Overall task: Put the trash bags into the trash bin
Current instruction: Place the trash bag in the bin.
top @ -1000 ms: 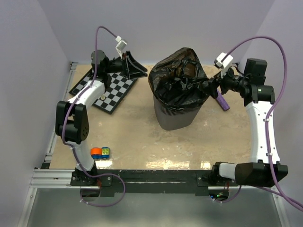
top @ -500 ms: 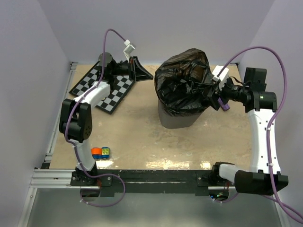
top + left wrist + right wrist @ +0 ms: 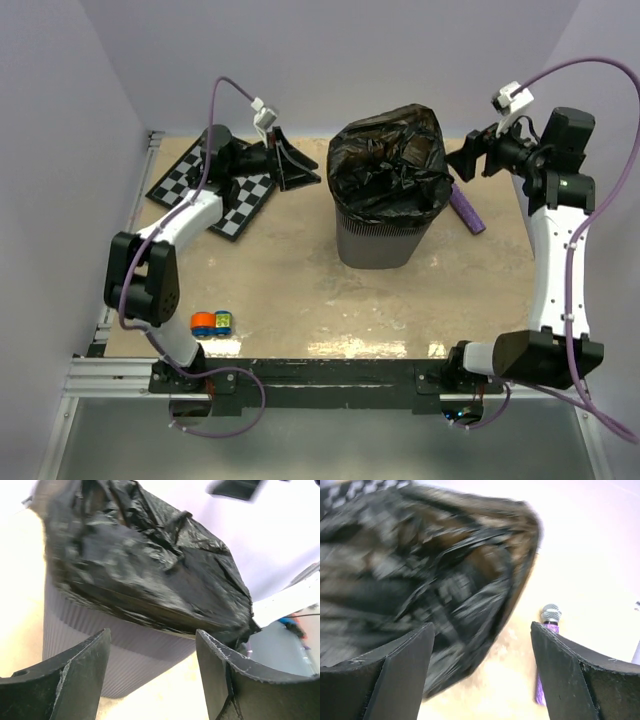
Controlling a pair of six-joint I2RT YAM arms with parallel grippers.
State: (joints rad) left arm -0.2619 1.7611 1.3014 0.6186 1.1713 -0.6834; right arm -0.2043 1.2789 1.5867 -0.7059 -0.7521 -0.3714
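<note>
The trash bin (image 3: 375, 243) is a grey mesh basket standing mid-table. A billowy black trash bag (image 3: 390, 165) is heaped over its rim and stands open above it. My left gripper (image 3: 298, 170) hangs open to the left of the bin, apart from it. The left wrist view looks between its fingers (image 3: 65, 680) at the bag (image 3: 145, 565) and the bin wall (image 3: 100, 650). Open too, my right gripper (image 3: 463, 162) is just right of the bag with nothing in it. The right wrist view shows the bag (image 3: 420, 570) blurred beyond its fingertips (image 3: 570, 680).
A purple microphone (image 3: 467, 212) lies on the table right of the bin, under my right gripper, and shows in the right wrist view as microphone (image 3: 550, 614). A checkerboard (image 3: 225, 188) lies at back left. Small orange and blue toys (image 3: 212, 322) sit near the front left edge.
My right gripper has drawn back up and to the right, off the bag's right edge. The bag still stands open over the bin. My left gripper has shifted slightly nearer the bin.
</note>
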